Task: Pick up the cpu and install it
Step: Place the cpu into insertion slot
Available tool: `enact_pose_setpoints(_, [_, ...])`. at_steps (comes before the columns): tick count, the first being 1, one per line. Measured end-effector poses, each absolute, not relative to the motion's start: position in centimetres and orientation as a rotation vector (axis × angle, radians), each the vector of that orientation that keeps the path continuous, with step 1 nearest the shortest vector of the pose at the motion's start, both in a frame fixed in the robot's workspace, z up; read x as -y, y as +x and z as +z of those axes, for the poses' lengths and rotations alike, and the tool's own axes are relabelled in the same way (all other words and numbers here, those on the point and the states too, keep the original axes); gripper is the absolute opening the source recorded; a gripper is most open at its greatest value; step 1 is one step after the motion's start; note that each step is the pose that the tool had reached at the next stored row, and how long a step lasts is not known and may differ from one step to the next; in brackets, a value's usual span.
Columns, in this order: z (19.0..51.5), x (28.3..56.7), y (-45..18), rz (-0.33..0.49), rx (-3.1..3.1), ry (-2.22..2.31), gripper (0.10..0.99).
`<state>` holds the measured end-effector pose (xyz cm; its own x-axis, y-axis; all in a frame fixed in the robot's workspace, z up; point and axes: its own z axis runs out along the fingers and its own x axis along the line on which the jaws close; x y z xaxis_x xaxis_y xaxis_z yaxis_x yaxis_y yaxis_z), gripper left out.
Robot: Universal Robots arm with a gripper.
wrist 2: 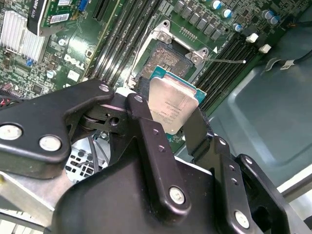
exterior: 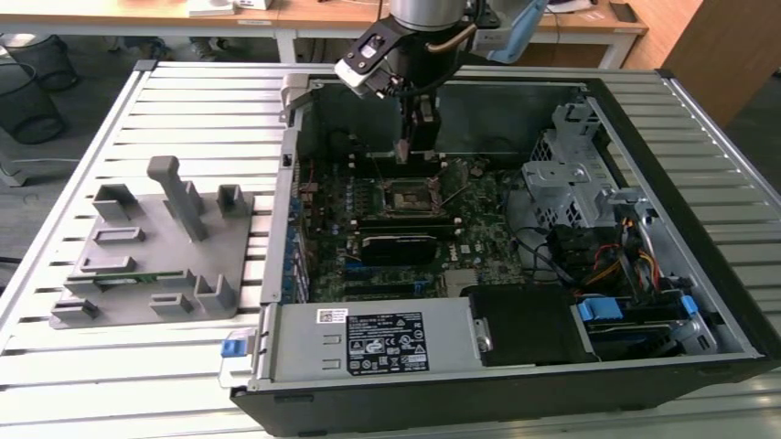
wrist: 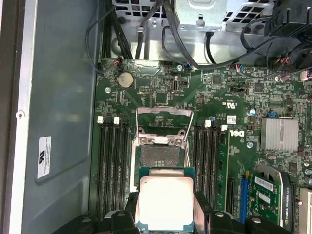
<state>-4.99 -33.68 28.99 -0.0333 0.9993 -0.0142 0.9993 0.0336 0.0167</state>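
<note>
My gripper (exterior: 408, 152) hangs inside the open computer case (exterior: 720, 302), near its far wall, shut on the cpu. In both wrist views the cpu (wrist 2: 173, 101) (wrist: 165, 202), a flat square chip with a silver metal top and a green edge, sits clamped between the two black fingers (wrist 2: 142, 109). It hovers just above and slightly to the side of the open socket (wrist 2: 168, 59) (wrist: 157, 156) on the green motherboard (wrist: 234, 92). The socket's metal load plate (wrist: 164, 126) is flipped up and the socket looks bare.
Memory slots (wrist: 113, 165) run along both sides of the socket. A black block (exterior: 397, 247) lies on the board nearer the power supply (exterior: 366, 343). A metal drive cage (exterior: 568, 174) and cables (exterior: 616, 265) fill the exterior view's right. A grey fixture tray (exterior: 159, 247) rests on the slatted table.
</note>
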Motion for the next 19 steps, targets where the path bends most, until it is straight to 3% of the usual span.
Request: enact_pose_setpoints(19, [27.7, 33.6, -5.0, 0.004, -2.241, 2.171, 0.525])
